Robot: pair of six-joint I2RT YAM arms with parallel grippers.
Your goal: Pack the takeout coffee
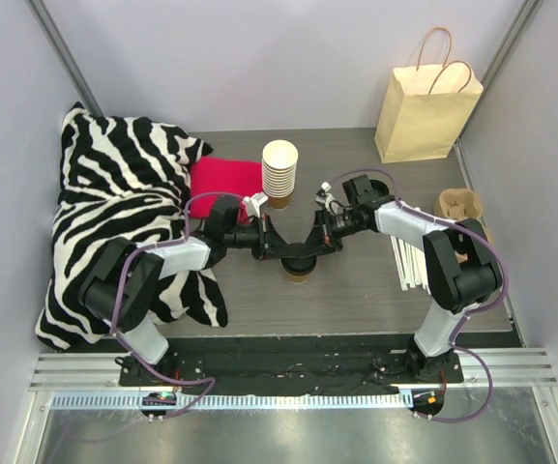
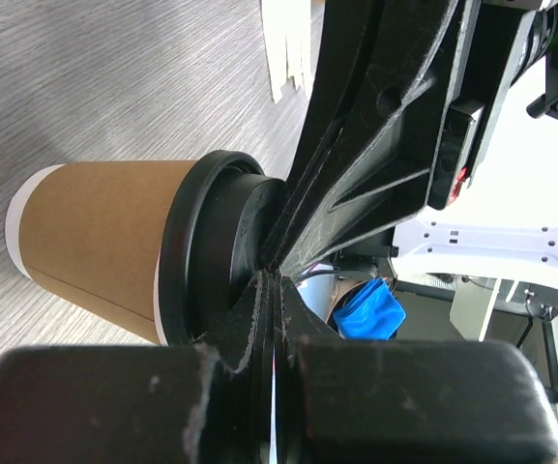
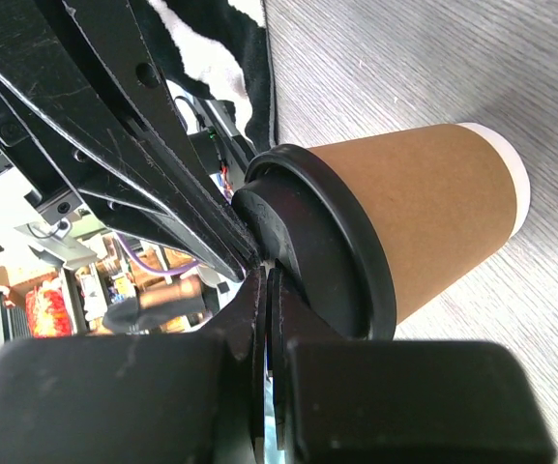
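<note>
The takeout coffee (image 1: 298, 272), a brown paper cup (image 2: 95, 242) with a black lid (image 2: 206, 251), stands upright on the grey table between the two arms. My left gripper (image 1: 284, 253) comes in from the left and my right gripper (image 1: 313, 251) from the right, and their tips meet over the lid. In the left wrist view the left gripper (image 2: 274, 282) is shut, its tips against the lid's raised top. In the right wrist view the right gripper (image 3: 267, 273) is shut too, touching the lid (image 3: 327, 251) above the cup (image 3: 424, 213). Neither holds anything between its fingers.
A stack of cream-white cups (image 1: 279, 172) stands just behind the coffee, beside a red cloth (image 1: 226, 177). A zebra-striped pillow (image 1: 114, 213) fills the left side. A tan paper bag (image 1: 425, 111) stands at the back right, with a cardboard cup carrier (image 1: 458, 206) and white strips (image 1: 409, 261) at the right.
</note>
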